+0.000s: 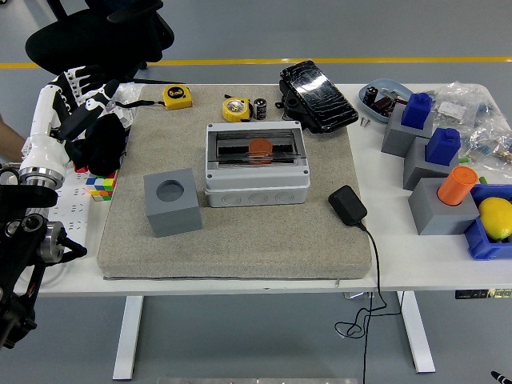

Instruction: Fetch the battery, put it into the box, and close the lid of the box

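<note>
At the upper left of the frame the left hand (80, 92) hangs over the bench (416, 264) edge, fingers spread apart and holding nothing. The grey box (257, 164) sits mid-frame on a grey mat (240, 240), its clear lid down over an orange disc (261, 147). The battery (260, 109) stands just above the box, beside a yellow tape measure (236, 109). A grey block (172, 201) sits left of the box.

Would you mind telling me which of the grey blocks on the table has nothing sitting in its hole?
The grey block on the mat, left of the box. Its round hole is empty; the three at the right hold two blue pieces and an orange cylinder.
</note>
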{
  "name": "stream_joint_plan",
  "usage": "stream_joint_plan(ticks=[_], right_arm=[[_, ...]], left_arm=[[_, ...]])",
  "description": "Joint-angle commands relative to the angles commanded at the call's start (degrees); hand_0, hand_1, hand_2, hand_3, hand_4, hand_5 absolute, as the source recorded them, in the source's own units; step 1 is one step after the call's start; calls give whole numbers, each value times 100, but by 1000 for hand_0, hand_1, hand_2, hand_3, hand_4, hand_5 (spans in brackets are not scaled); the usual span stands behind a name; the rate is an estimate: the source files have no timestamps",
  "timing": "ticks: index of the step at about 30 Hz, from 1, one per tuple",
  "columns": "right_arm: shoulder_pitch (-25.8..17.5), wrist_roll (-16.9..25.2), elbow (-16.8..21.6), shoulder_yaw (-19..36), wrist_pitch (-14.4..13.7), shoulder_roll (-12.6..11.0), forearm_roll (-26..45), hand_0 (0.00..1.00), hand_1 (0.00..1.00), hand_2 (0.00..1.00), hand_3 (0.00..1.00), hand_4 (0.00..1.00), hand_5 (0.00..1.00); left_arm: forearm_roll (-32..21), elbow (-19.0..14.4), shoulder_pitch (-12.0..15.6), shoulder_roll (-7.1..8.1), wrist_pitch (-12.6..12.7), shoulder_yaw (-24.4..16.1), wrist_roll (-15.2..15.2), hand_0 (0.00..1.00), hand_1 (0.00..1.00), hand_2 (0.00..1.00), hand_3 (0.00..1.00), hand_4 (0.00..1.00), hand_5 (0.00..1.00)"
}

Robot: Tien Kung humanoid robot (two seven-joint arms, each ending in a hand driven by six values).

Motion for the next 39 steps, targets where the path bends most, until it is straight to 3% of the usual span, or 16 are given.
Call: stream_joint_plan(ticks=[3,4,9,10,15,16,21,22,27,28,33,34,39], right_arm=[[2,-21,0,-2,4,-3,-4,570,625,651,551,945,486],[1,-25,0,-1,5,-2,-8,571,625,651,550,943,487],[-2,-43,-3,-38,11,-1,0,571,625,651,550,943,487],[2,-45,-2,-39,10,-3,-4,571,625,654,551,943,489],[13,-49,-1,-56,5,-9,2,571,625,654,551,943,489],[18,-49,-1,-63,3,-11,4,571,626,654,551,942,490],[33,-43,3,-77,-4,-19,-4,571,626,654,551,942,490],[32,-40,3,-81,-6,-19,-5,570,626,654,551,941,490],[17,-23,4,-91,-11,-8,-4,570,626,654,551,941,490],[14,-17,4,-94,-14,-8,1,568,626,654,551,941,491],[21,-3,5,-64,-28,-14,-19,568,626,654,551,941,491],[21,7,6,-44,-36,-17,-26,568,625,654,551,940,492],[-16,25,1,-47,-37,-13,-4,568,625,654,551,940,492]], left_arm=[[16,-3,0,-1,-16,-29,-2,634,725,693,609,998,411],[16,-6,4,-2,-14,-35,-9,609,694,662,444,977,392],[82,-15,31,-11,98,-35,-70,609,694,662,444,977,392],[122,-15,30,-13,143,-28,-88,551,664,570,349,773,285],[280,-16,14,-10,251,9,-57,551,664,570,349,773,285],[352,-14,9,-9,281,22,-49,516,659,526,284,676,333],[572,-11,6,-5,377,75,-21,516,659,526,284,676,333],[610,-11,9,-9,389,82,-10,488,657,515,284,604,360],[739,-18,16,-15,393,116,9,488,657,515,284,604,360],[761,-12,18,-17,397,123,-3,487,640,525,387,623,240],[806,-9,53,-30,461,119,-72,487,640,525,387,623,240],[810,0,56,-37,464,115,-76,472,627,524,460,736,99],[851,44,-4,-54,437,126,-88,472,627,524,460,736,99]])
